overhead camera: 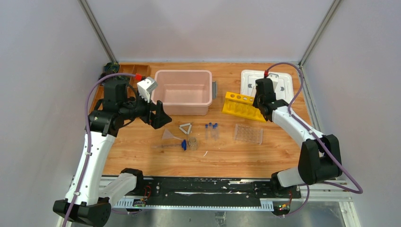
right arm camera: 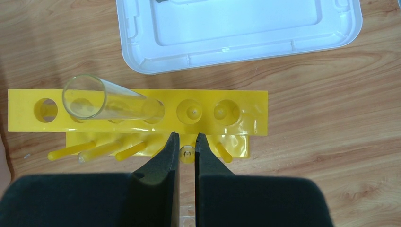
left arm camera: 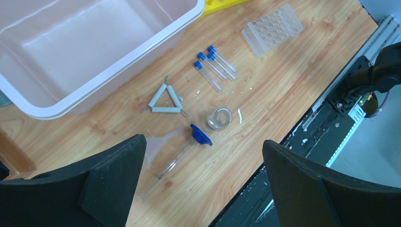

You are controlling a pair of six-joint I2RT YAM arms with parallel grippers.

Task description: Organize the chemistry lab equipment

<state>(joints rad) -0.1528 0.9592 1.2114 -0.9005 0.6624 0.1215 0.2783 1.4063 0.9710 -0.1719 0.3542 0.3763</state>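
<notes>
Several blue-capped vials (left arm camera: 215, 64) lie mid-table, right of a pale triangle (left arm camera: 164, 100). Nearer the front are a tiny beaker (left arm camera: 219, 118), a clear funnel (left arm camera: 158, 144) and a slim clear tube with a blue foot (left arm camera: 177, 158), lying flat. My left gripper (left arm camera: 202, 143) hangs open above them and holds nothing. The clear vial tray (overhead camera: 248, 134) sits to the right. A wide clear glass tube (right arm camera: 108, 101) leans in the yellow holed rack (right arm camera: 246, 113). My right gripper (right arm camera: 187, 137) is shut above the rack's near edge, and a slim clear glass tube is held between its tips.
A pink bin (overhead camera: 183, 92) stands at the back centre. A white lid (overhead camera: 267, 82) lies behind the rack. The brown wooden tray (overhead camera: 130, 71) is at the back left. A black rail (overhead camera: 208, 189) runs along the table's front edge.
</notes>
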